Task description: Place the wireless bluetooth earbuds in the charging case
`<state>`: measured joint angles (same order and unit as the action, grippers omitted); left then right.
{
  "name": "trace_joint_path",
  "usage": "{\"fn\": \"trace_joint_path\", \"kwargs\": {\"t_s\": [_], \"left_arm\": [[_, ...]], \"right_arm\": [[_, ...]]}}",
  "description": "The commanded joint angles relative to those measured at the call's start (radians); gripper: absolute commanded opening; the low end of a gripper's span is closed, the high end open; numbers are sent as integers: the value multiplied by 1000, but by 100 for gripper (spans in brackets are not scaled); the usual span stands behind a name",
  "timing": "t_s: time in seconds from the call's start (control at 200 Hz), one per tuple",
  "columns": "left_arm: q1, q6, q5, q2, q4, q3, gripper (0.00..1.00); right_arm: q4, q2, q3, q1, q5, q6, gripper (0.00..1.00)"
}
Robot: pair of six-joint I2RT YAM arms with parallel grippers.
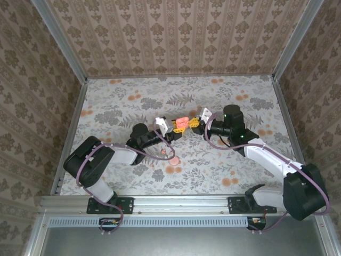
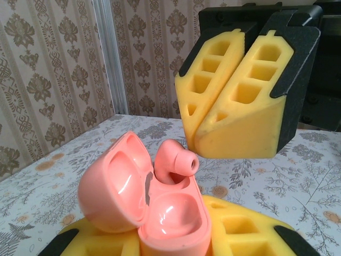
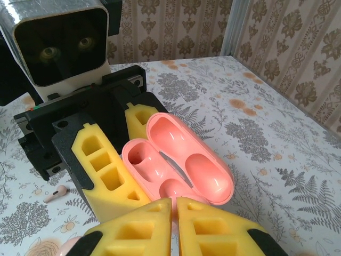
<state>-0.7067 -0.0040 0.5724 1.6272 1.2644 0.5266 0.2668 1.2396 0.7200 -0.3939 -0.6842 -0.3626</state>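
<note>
The left hand (image 1: 174, 128) grasps the open salmon-pink, pill-shaped plastic charging case (image 3: 184, 162), one tiny salmon-pink earbud (image 2: 175, 162) leaning in its well. The right hand (image 2: 237, 101), clenched and empty, hangs just beside the case. The second earbud (image 3: 56, 193) lies on the tabletop (image 1: 133, 101) nearward of the case, closer to the left hand.

A glossy, smooth finish is being shown inside the small salmon-pink plastic charging case (image 2: 165, 213), while the tiny salmon-pink plastic earbud (image 2: 171, 160) is being seen as smooth but duller. The yellow pocketed plastic fingers (image 2: 240, 122), backed in black, are being seen as matt and faintly grainy, the flower-printed table covering (image 2: 303, 181) as matt, the pale metal rail (image 1: 176, 204) as brushed.
</note>
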Motion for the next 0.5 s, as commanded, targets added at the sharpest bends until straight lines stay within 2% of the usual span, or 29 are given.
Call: {"fn": "trace_joint_path", "kwargs": {"t_s": [0.0, 0.495], "left_arm": [[-7, 7, 15, -33, 25, 14, 18], [-7, 9, 15, -38, 28, 11, 18]], "right_arm": [[31, 14, 34, -8, -16, 11, 11], [49, 53, 58, -23, -8, 17, 11]]}}
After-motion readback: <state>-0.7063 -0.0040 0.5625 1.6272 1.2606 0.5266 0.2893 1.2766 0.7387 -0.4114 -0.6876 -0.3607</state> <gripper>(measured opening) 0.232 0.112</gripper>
